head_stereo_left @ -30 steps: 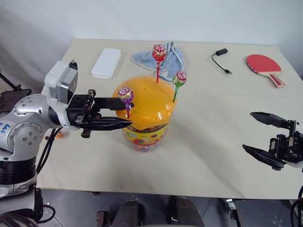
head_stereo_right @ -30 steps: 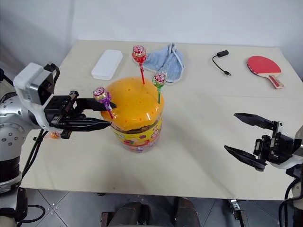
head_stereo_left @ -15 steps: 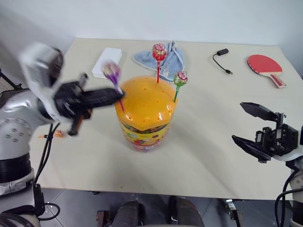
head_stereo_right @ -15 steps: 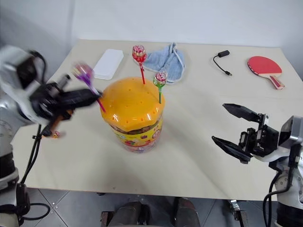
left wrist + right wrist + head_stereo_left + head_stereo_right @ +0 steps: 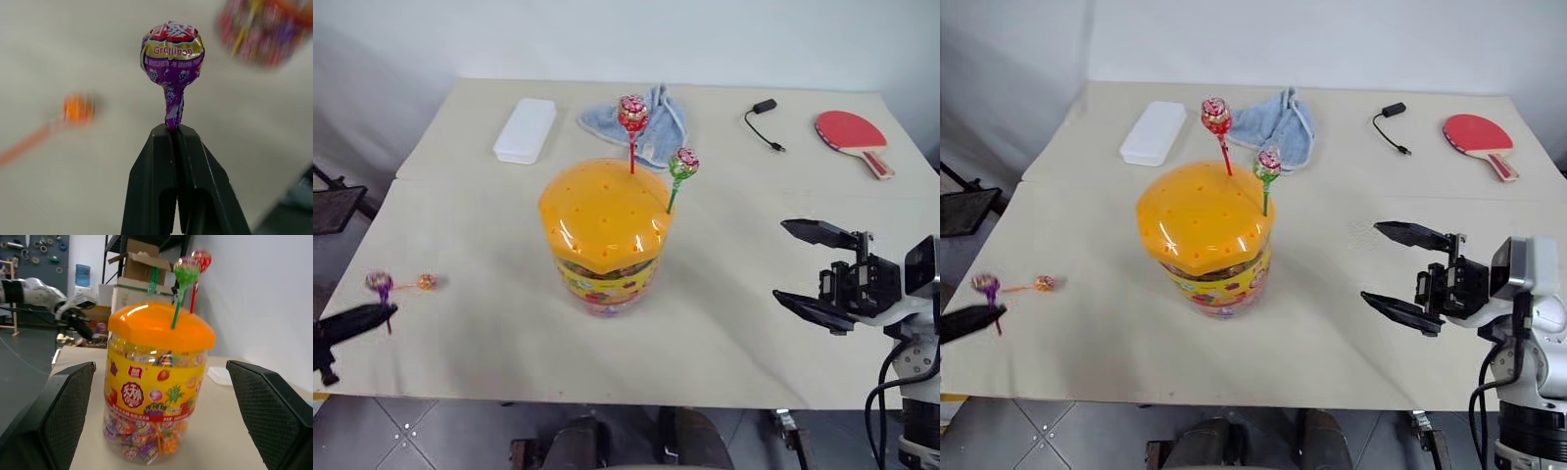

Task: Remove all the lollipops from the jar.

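Purple lollipop (image 5: 172, 49) stands upright, stick pinched in the closed left end effector (image 5: 374, 314), well left of the jar (image 5: 604, 230), just beside the orange lollipop (image 5: 427, 282) lying on the table (image 5: 754, 225); right end effector (image 5: 813, 266) gapes empty right of the jar, nearer the red lollipop (image 5: 630, 114) and green lollipop (image 5: 682, 163) upright in its lid

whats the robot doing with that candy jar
It is pulling lollipops out of the jar lid. The left gripper is shut on the purple lollipop, held out near the table's left edge beside an orange lollipop lying on the table. The red lollipop and green lollipop stand in the lid. The right gripper is open, to the right of the jar.
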